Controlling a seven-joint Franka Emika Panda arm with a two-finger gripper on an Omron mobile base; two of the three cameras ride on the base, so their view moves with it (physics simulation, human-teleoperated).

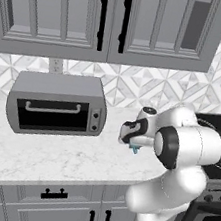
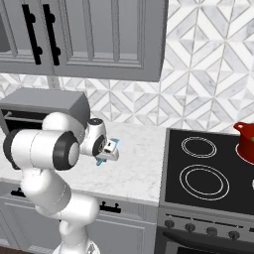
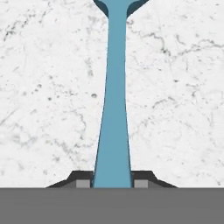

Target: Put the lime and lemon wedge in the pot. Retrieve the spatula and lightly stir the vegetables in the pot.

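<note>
Spatula clamped by handle between my gripper fingertips, blade end pointing away over marble counter. Pot sits far off on stove, at its right edge — well apart from my hand. Carry job now: keep grip firm, handle straight between pads, swing across to pot rim, lower blade in gently — light stir only, no knocking pot.

We find the spatula between the claw tips, above the surface. The toaster oven stands left; the stove right, carrying the pot.
</note>
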